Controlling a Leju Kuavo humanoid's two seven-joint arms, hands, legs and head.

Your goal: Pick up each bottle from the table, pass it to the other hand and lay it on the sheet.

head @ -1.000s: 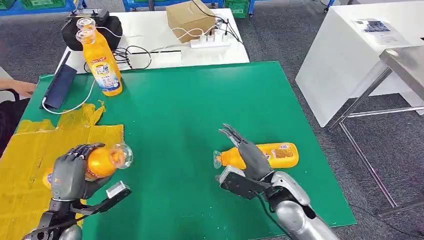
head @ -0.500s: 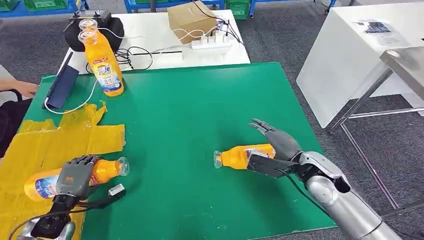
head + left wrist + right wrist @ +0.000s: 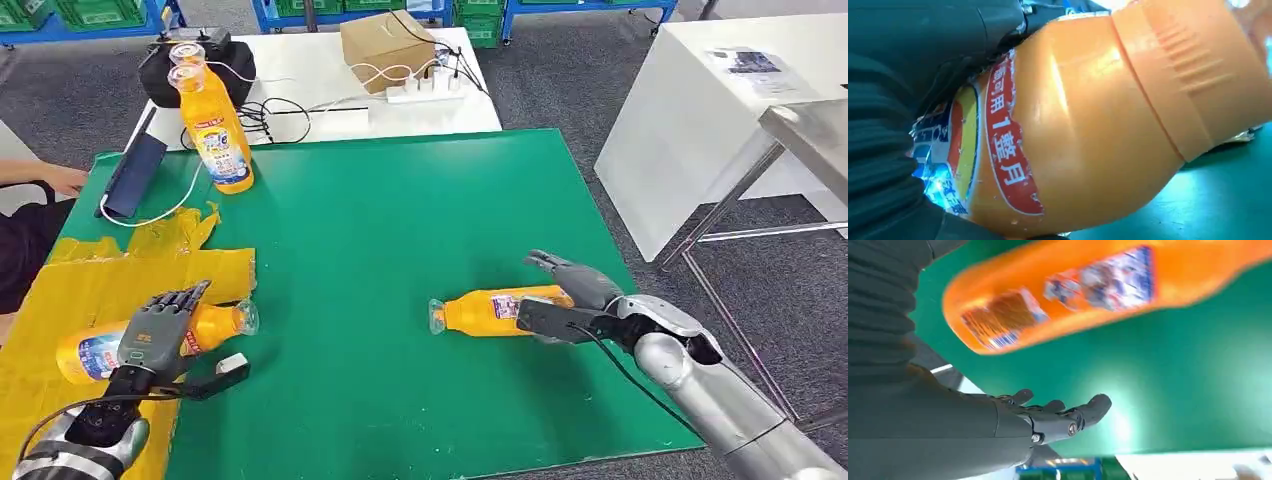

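Right, left hand: the left hand (image 3: 158, 330) lies over the bottle on the sheet (image 3: 95, 352), fingers stretched across its middle; whether they grip it or merely rest on it I cannot tell (the left wrist view is orange plastic and label pressed against the palm).
Sheet: yellow sheet (image 3: 60, 290), crumpled, at the green mat's (image 3: 380, 220) left edge; that bottle lies on its side there, neck poking out onto the mat.
Right hand: the right hand (image 3: 565, 295) has fingers spread, holding nothing, beside the base end of the bottle on the mat (image 3: 495, 310).
Mat bottle: on its side, right of the mat's centre, cap pointing towards the sheet.
Far corner: standing bottle (image 3: 215, 135), upright at the mat's far left corner, a phone (image 3: 133, 176) just beside it.
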